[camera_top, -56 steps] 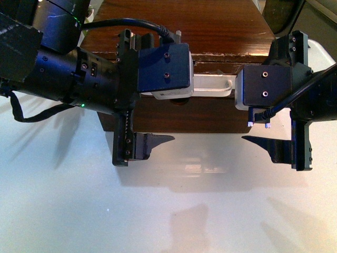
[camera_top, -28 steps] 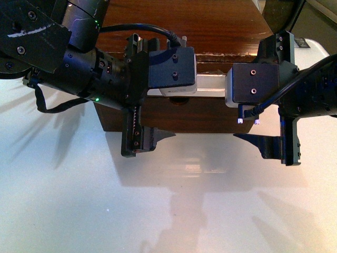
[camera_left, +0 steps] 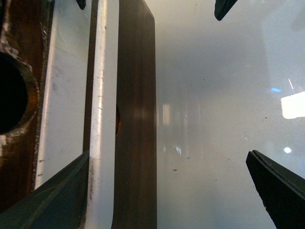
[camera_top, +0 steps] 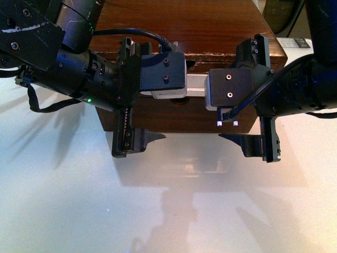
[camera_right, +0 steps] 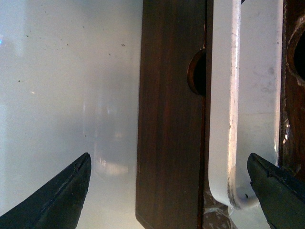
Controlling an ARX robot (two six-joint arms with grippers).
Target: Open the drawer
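Observation:
The drawer point(camera_top: 179, 117) is a wide dark-brown front at the cabinet's near face, with a half-round notch point(camera_top: 179, 101) in its top edge. A long white bar handle point(camera_top: 197, 84) runs along that edge, mostly hidden behind my wrists. My left gripper point(camera_top: 166, 87) is open and empty. In the left wrist view one finger point(camera_left: 62, 195) lies over the handle point(camera_left: 102, 95) and the other over the table, with the drawer front point(camera_left: 136, 119) between them. My right gripper point(camera_top: 221, 89) is open. It straddles the drawer front point(camera_right: 171, 114) and the handle's taped end point(camera_right: 228, 191).
The wooden cabinet top point(camera_top: 184, 26) lies behind the handle, with a chipped front edge and round holes point(camera_left: 9, 90). The glossy white table point(camera_top: 168, 200) stretches in front. A dark rounded object point(camera_top: 281, 16) stands at the back right. A black cable point(camera_top: 126, 26) loops over my left wrist.
My right gripper has moved left along the handle, closer to the left gripper. My left gripper shifted right, then back left. Both stay open. The drawer front has not visibly moved.

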